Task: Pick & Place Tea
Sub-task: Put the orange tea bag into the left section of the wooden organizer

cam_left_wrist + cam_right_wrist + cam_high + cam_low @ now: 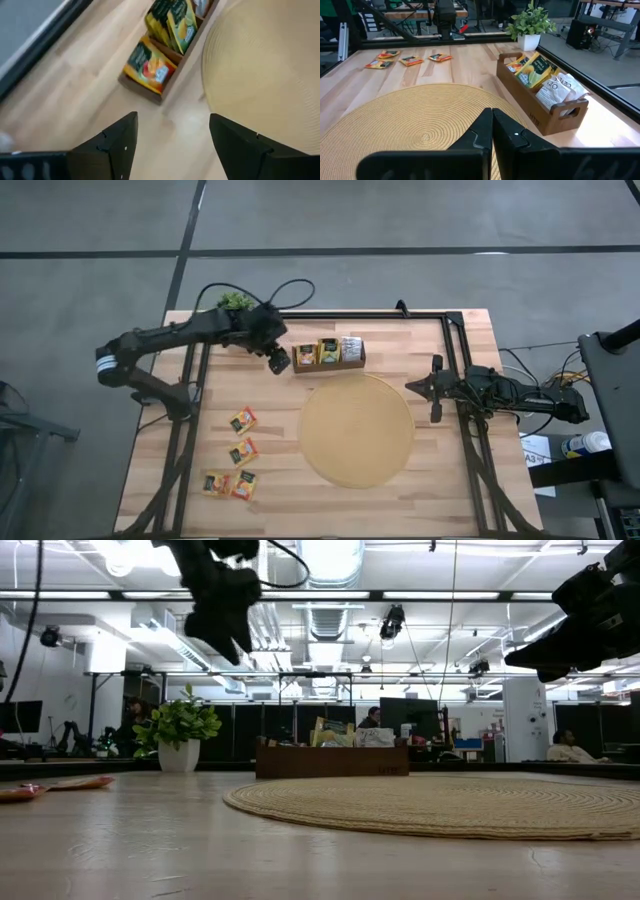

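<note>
Left gripper (279, 361) hovers empty, jaws spread, just beside the wooden tray's (352, 364) end by the counter's far edge, nearest the loose tea sachets (243, 420) toward the near-left corner, while the right gripper (434, 389) waits shut.

two dark, slim jointed arms, the left arm (165, 337) banded white at its elbow, black cables trailing.

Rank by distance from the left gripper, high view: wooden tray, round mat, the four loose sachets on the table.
From the left gripper, open, above the table's far left:
1. Wooden tray, right beside it.
2. Round mat, centre of the table.
3. Loose sachets, on the near-left; the uppermost rivals the mat, the rest lie farther.
</note>
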